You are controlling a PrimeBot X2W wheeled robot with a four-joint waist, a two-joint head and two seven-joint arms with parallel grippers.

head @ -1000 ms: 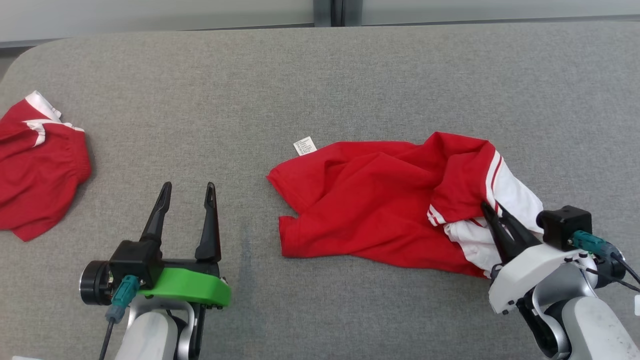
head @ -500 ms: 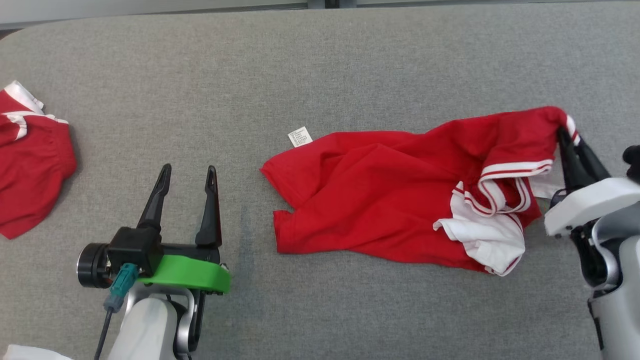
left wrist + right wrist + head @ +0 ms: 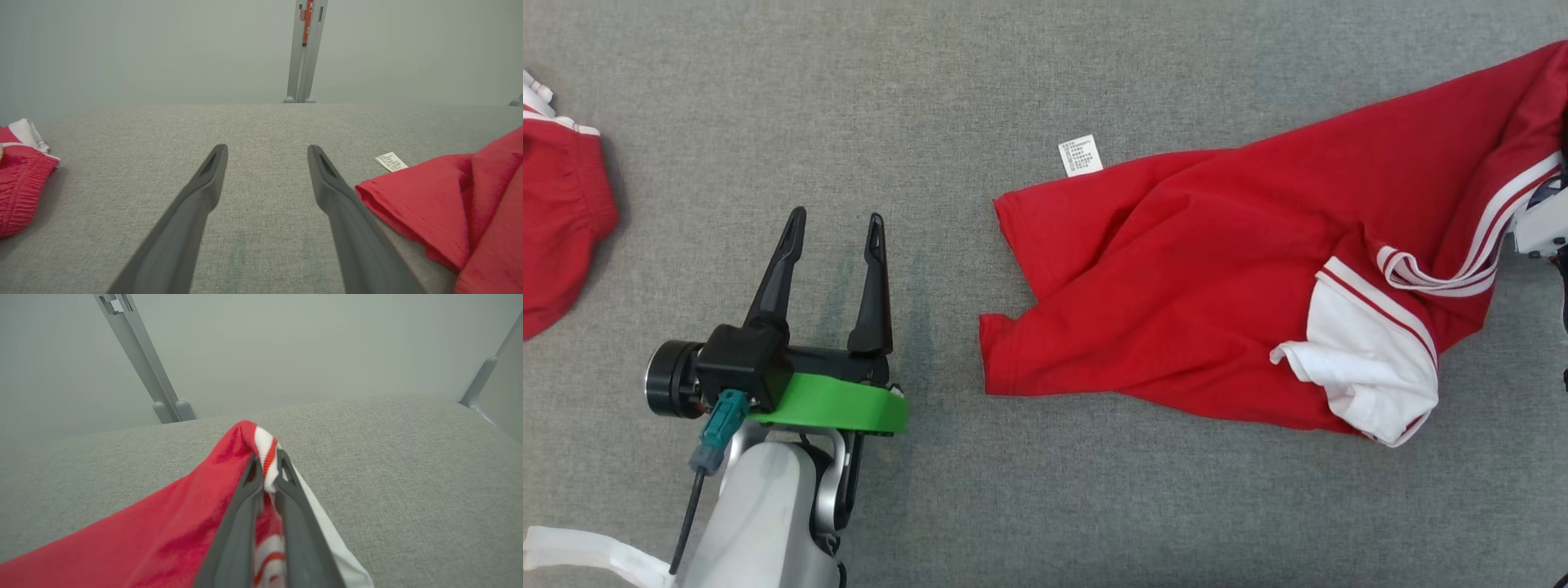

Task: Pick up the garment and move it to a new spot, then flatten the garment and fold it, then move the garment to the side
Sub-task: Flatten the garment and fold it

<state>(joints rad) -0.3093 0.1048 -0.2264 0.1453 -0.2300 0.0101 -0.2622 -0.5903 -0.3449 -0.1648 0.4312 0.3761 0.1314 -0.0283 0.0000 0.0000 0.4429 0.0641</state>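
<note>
Compared with half a second ago, the red T-shirt (image 3: 1192,269) is drawn out further toward the upper right of the head view, its collar end lifted and its folds pulled longer. The camera has also tipped down, so part of that shift is not the cloth's.

In this view the shirt lies across the right half of the grey desk (image 3: 1013,82). It is soft knit, creased in long diagonal folds, with one white sleeve (image 3: 1376,384) edged in red stripes at lower right and a care label (image 3: 1080,155) sticking out at its upper edge. The left tool (image 3: 836,219) sits at lower left, its fingers spread and holding nothing. A pair of red shorts (image 3: 560,220) lies at the far left edge, well apart.

From the left wrist, the spread fingers frame bare woven desk. The shirt's hemmed corner lies just beside the right-hand finger, and the shorts' gathered elastic waistband shows at the left.

From the right wrist, the right tool (image 3: 267,459) is pressed together on a bunched red-and-white striped trim, with the cloth trailing down to lower left.

The flattening looks under way. Folding and setting aside remain.
</note>
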